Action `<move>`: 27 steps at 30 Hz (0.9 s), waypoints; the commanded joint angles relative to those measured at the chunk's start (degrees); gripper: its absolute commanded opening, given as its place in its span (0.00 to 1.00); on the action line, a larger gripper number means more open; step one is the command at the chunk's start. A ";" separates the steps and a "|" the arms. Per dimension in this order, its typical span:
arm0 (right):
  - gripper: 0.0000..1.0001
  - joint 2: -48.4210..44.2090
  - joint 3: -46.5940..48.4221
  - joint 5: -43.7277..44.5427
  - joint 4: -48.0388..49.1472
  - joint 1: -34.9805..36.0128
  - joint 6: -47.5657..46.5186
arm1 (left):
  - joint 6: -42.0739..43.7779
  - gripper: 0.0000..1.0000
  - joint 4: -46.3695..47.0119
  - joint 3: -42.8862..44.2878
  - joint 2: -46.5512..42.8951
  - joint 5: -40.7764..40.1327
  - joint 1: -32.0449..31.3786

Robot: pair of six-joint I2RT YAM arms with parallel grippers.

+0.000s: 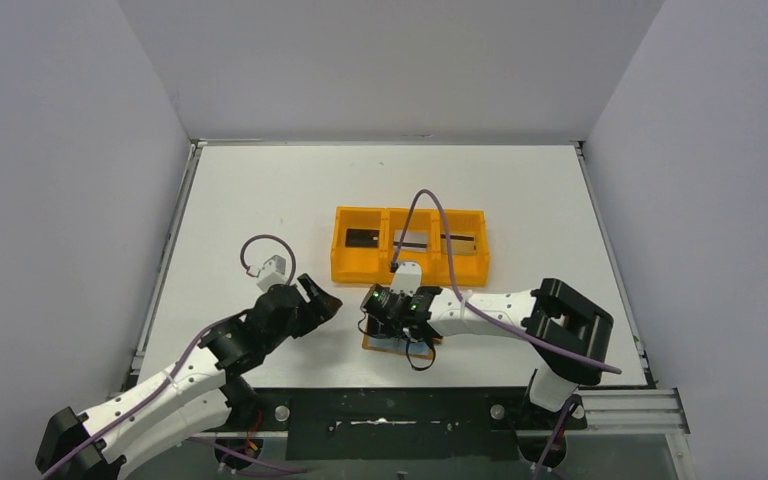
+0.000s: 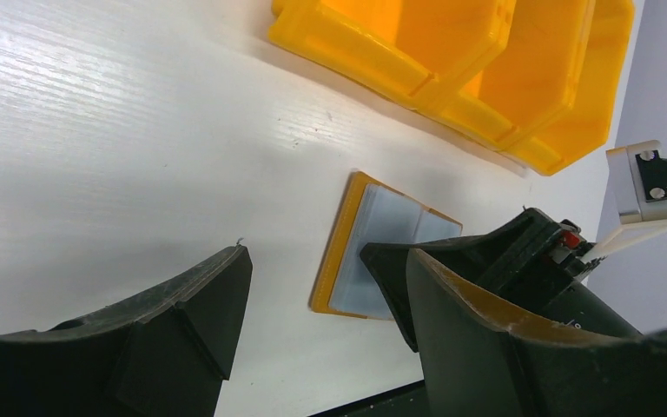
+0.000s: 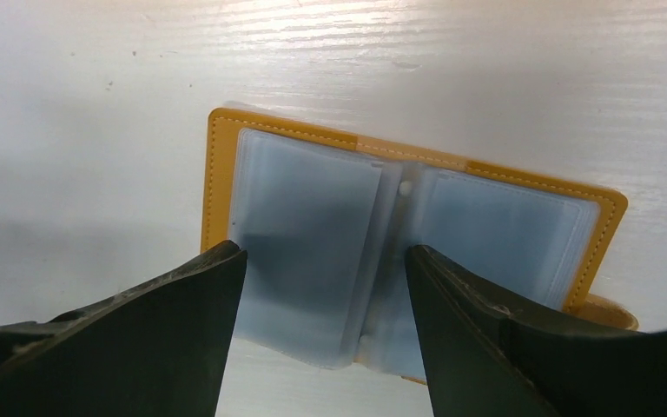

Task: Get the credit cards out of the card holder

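The card holder lies open and flat on the white table, tan-orange outside, with greyish clear pockets facing up. My right gripper hangs just above it, open, its fingers astride the middle fold and holding nothing. In the top view the holder mostly hides beneath that gripper. I cannot tell whether the pockets hold cards. Credit cards lie in the orange tray: a dark one and two lighter ones. My left gripper is open and empty, a little left of the holder.
The orange three-compartment tray stands just beyond the holder, mid-table; its yellow-orange wall fills the top of the left wrist view. The table's near edge runs right in front of the holder. Grey walls enclose the table on three sides.
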 commanded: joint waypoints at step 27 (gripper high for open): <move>0.27 -9.63 -30.25 -22.03 46.81 -10.55 -1.40 | 7.95 0.66 26.34 2.41 16.55 18.84 0.39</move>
